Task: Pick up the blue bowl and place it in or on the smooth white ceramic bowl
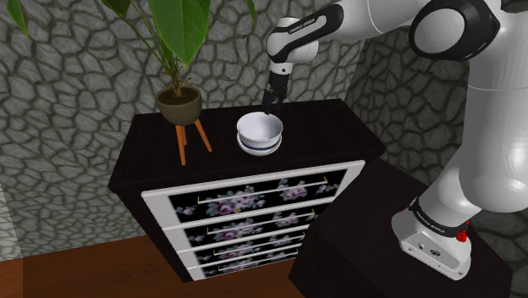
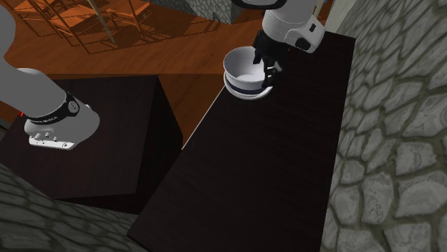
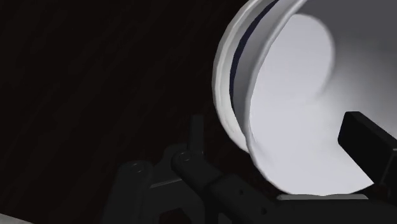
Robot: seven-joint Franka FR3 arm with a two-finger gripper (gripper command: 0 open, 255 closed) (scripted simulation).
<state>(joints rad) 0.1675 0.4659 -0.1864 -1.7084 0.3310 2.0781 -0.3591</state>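
A bowl with a white inside and a dark blue band outside sits nested upright in a wider white bowl on the dark dresser top. My gripper hangs at the blue bowl's rim on the side toward the stone wall. It is open: one finger stands outside the bowls, the other inside the blue bowl, and neither presses the wall.
A potted plant on a wooden tripod stands near the dresser's end at the shoulder view's left. The dresser has floral drawer fronts. A stone wall runs behind it. My dark stand is beside it.
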